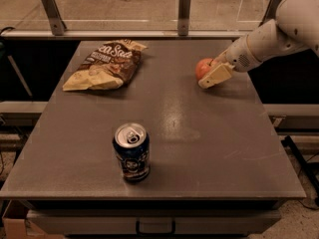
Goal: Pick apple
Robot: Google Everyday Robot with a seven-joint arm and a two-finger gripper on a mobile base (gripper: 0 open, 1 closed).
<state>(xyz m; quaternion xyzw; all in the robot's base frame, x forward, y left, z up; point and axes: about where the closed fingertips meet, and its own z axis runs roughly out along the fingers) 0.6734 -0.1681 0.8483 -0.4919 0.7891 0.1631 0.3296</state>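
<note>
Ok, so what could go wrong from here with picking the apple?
1. The gripper sits at the right side of the apple; the apple is round, so a nudge could roll it away across the table.
2. The apple lies in the table's far right part, so if it slips it might roll off that side.

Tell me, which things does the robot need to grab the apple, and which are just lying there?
Needed: the apple, far right on the table; the gripper, close beside the apple.
Just lying there: the chip bag, far left; the soda can, near front.
</note>
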